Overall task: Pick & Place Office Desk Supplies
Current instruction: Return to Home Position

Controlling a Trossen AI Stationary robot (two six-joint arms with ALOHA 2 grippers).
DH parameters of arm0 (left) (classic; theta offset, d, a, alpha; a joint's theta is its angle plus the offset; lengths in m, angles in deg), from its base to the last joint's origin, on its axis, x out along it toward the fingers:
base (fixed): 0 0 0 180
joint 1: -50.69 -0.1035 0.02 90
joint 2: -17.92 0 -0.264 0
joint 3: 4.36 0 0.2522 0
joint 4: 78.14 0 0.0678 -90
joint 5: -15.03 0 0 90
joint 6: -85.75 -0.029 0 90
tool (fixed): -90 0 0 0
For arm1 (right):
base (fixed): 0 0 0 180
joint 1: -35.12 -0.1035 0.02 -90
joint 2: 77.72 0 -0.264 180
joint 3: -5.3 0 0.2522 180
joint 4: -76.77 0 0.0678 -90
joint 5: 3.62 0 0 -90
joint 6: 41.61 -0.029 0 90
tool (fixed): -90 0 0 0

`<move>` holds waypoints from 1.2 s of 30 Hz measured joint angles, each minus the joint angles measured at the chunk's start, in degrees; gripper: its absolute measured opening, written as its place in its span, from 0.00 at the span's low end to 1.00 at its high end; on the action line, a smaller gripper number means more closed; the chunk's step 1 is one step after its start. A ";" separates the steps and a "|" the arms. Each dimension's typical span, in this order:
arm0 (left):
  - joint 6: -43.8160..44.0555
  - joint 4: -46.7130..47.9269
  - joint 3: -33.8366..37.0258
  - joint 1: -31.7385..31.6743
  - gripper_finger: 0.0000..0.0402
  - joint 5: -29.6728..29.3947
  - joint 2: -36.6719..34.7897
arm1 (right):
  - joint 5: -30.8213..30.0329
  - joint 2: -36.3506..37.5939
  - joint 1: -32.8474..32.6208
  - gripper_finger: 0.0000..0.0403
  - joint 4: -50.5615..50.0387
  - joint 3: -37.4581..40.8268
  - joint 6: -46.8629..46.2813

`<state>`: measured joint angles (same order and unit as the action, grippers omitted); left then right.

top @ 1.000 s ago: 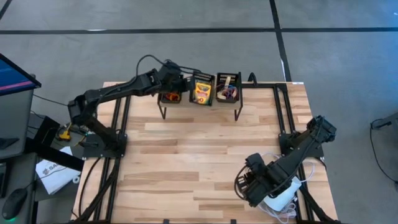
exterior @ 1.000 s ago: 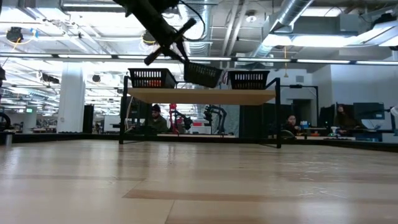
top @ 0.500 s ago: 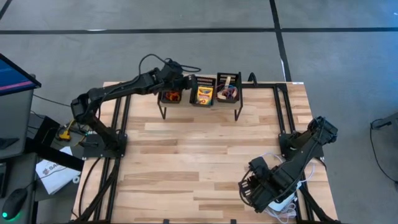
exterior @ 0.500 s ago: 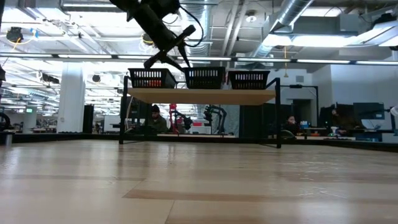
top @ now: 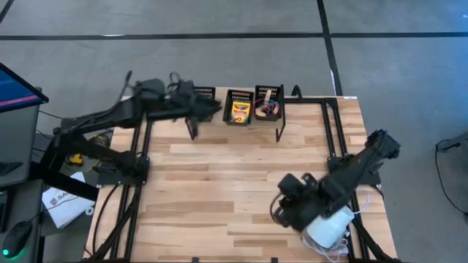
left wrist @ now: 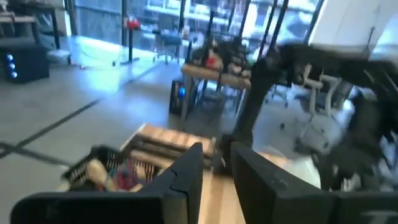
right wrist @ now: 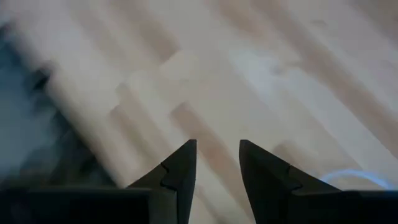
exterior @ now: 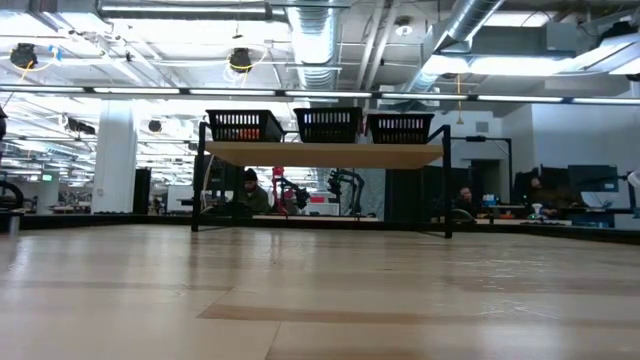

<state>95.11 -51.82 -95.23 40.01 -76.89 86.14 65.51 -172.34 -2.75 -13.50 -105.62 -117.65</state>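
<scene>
Black mesh bins point(exterior: 329, 124) on wooden shelf point(exterior: 325, 155).
Only overhead reveals yellow crayon box point(top: 238, 112); left pincer point(left wrist: 216, 153), right pincer point(right wrist: 217, 149) slightly parted, empty.

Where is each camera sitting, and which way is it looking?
High view: above the table, looking straight down; both arms show, left hand near the crayon box, right hand by the white cylinder.
Low view: at tabletop height, looking level across the table to the shelf; no arm shows.
Left wrist view: on the left arm, facing a black mesh bin past its own fingers.
Right wrist view: on the right arm, facing bare tabletop past its own fingers.
Shared: high and low views both show the shelf's bins.
</scene>
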 joint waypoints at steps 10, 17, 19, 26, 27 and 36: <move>7.62 20.51 -0.02 7.63 0.18 -0.56 -18.78 | 19.75 15.93 2.53 0.29 2.60 -0.07 -0.27; 1.08 29.57 3.06 9.61 0.18 -4.60 -26.80 | -22.19 28.45 -11.08 0.29 -9.23 0.32 5.45; 1.89 27.34 8.14 9.44 0.18 -5.72 -29.75 | -31.58 33.28 -14.30 0.29 -12.51 3.36 1.26; 8.18 1.94 36.49 9.42 0.18 0.45 -45.26 | -39.33 54.15 -18.65 0.29 1.77 27.16 1.04; 9.39 -1.63 40.73 9.37 0.18 0.43 -47.47 | -39.49 56.83 -18.32 0.29 7.43 31.24 4.28; 22.71 -28.66 66.77 6.27 0.18 0.97 -51.81 | -18.27 69.61 -3.53 0.29 59.27 63.13 29.17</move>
<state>117.82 -80.48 -28.46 46.28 -75.92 34.33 47.24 -102.73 -6.28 45.78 -42.49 -88.47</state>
